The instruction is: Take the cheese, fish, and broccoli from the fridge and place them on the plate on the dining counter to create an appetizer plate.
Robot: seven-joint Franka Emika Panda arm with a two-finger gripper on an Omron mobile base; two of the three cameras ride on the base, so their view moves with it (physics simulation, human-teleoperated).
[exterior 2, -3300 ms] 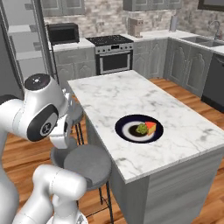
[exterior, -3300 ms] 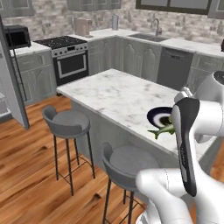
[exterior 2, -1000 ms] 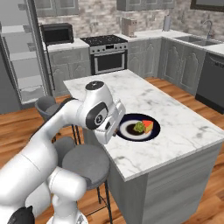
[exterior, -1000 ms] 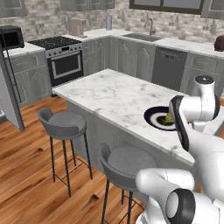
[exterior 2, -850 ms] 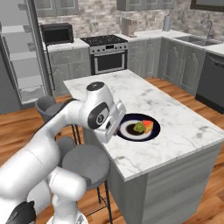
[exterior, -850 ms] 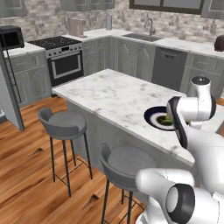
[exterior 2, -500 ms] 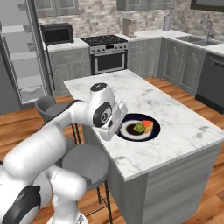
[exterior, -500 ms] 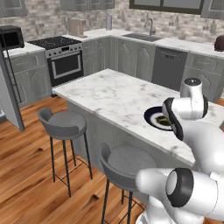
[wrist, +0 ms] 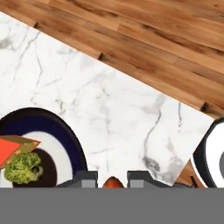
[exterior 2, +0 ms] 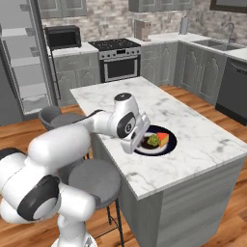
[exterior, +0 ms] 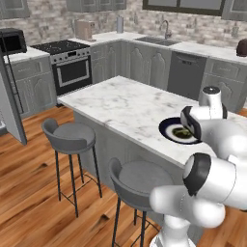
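The navy plate (exterior 2: 166, 148) lies on the marble dining counter (exterior 2: 193, 123) with the yellow-green broccoli (exterior 2: 153, 140) and the orange-red cheese (exterior 2: 164, 138) on it. My gripper (exterior 2: 135, 142) hangs just over the plate's near-left rim. In the hand view the plate (wrist: 54, 117) sits at the lower left, holding the cheese (wrist: 13, 149) and the broccoli (wrist: 24, 168). My gripper (wrist: 113, 177) is shut on the fish (wrist: 113, 182), of which just an orange tip shows between the fingertips (wrist: 85, 177). From the left base view my arm covers part of the plate (exterior: 169, 129).
Grey stools (exterior: 70, 137) (exterior: 143, 176) stand along the counter's near side, one more (exterior 2: 94, 181) under my arm. The counter's edge drops to wooden floor (wrist: 144, 52). The fridge (exterior 2: 23, 62) stands open at the back left, beside the microwave (exterior 2: 62, 36) and the stove (exterior 2: 120, 62).
My hand has swung in over the counter and settled lower at the plate's rim, still holding the fish. Cheese and broccoli have stayed in place on the plate.
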